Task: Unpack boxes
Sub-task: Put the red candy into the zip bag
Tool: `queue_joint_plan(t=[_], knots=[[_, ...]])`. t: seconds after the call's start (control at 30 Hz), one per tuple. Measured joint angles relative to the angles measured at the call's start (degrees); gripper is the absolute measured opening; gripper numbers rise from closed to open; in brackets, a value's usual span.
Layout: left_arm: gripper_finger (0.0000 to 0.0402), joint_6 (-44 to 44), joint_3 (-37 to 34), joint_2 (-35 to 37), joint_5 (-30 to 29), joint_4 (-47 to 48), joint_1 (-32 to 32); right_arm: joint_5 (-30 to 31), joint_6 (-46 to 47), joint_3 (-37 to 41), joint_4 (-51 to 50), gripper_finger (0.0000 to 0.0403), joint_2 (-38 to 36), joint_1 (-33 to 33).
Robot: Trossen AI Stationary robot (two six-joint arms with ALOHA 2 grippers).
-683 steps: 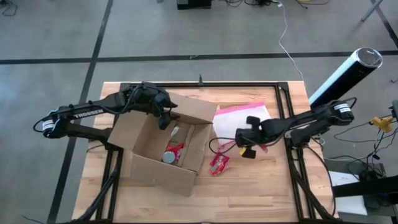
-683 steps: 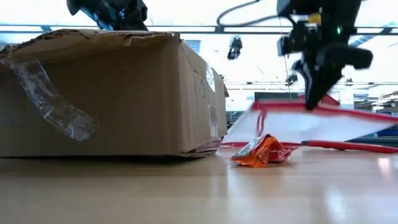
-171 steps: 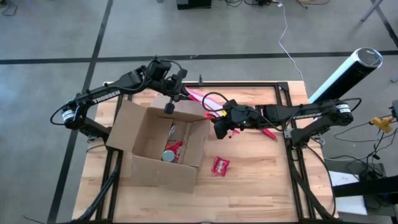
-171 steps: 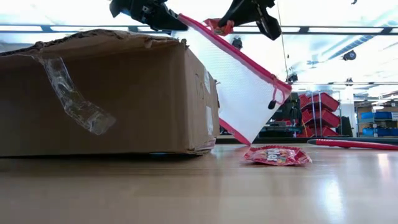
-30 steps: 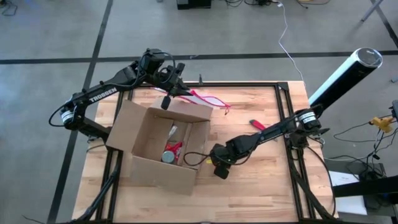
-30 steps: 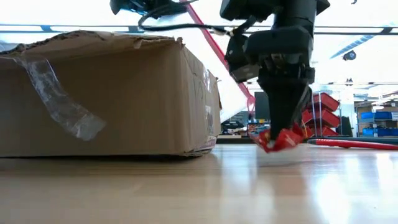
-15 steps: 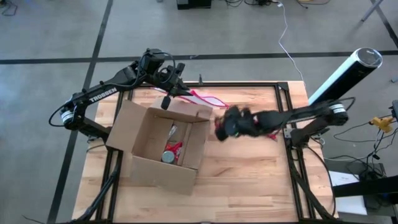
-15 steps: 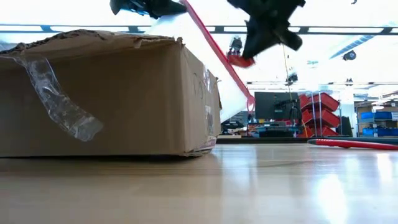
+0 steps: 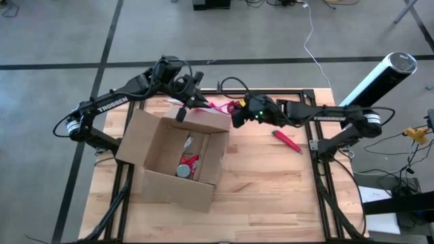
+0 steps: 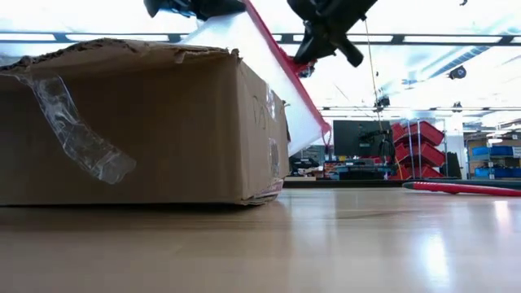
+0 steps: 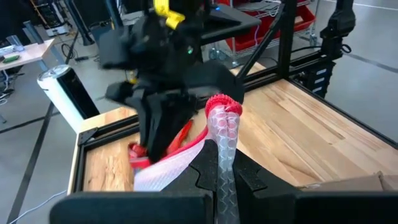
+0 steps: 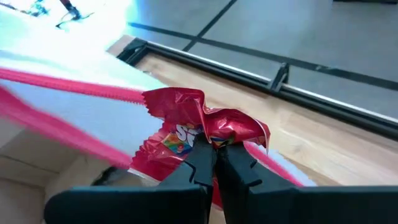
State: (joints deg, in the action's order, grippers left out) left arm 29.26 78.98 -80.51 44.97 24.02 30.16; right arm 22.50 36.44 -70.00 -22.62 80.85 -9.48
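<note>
The brown cardboard box (image 9: 178, 152) stands open on the table's left half, with a can (image 9: 183, 171) and a red packet (image 9: 192, 160) on its floor. My left gripper (image 9: 184, 107) is beyond the box's far edge, shut on the pink-edged translucent pouch (image 10: 277, 81). My right gripper (image 9: 237, 116) hovers just right of the pouch (image 9: 220, 107), shut on a red candy packet (image 12: 205, 124). The low view shows it (image 10: 313, 41) high above the table. My left gripper pinches the pouch's translucent edge below its pink trim (image 11: 222, 134) between its two fingers. The pouch is lifted clear and slants down from the fingers past the box's far right corner (image 10: 281, 89). My right gripper pinches the crumpled red candy packet at its lower middle (image 12: 211, 138) between its two fingertips. The packet is lifted clear of the table. It hangs close to the pouch's pink zip edge (image 12: 68, 87).
A red tool (image 9: 286, 140) lies on the table's right half. Loose clear tape (image 10: 77, 134) hangs from the box's near side. A black metal frame (image 9: 308, 108) runs round the table. Bare wood (image 9: 271, 190) lies right of the box.
My right gripper has lifted the red candy packet off the table by the box's right side. It has carried it up and toward the far edge, to just beside the pouch.
</note>
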Motion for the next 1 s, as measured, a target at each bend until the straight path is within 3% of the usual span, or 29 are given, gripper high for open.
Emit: queue_joint_plan(t=[0.17,0.33,0.5,0.73,0.9,1.0], knots=[[0.0,0.0,0.0,0.0,-0.02,-1.48,-0.49,-4.33,-0.63,0.0,3.86,0.0,2.57,-0.25],[0.0,0.0,0.0,0.0,0.14,-2.14,-0.6,-9.81,-3.34,0.0,13.77,0.0,5.05,-0.23],[0.0,-0.21,0.0,0.0,0.15,-2.19,-0.73,-10.92,-3.49,-0.07,20.75,0.0,7.51,-0.86],[0.0,-1.31,0.0,0.0,0.52,-3.03,-1.44,-12.14,-6.61,-4.98,21.48,0.0,13.77,-2.79],[0.0,-1.91,-0.02,0.0,0.55,-3.05,-1.65,-19.24,-8.09,-9.9,21.54,0.0004,19.14,-4.09],[0.0,-2.79,-0.02,0.0,0.95,-3.22,-1.67,-22.58,-10.05,-12.75,21.57,0.0028,21.12,-4.19]])
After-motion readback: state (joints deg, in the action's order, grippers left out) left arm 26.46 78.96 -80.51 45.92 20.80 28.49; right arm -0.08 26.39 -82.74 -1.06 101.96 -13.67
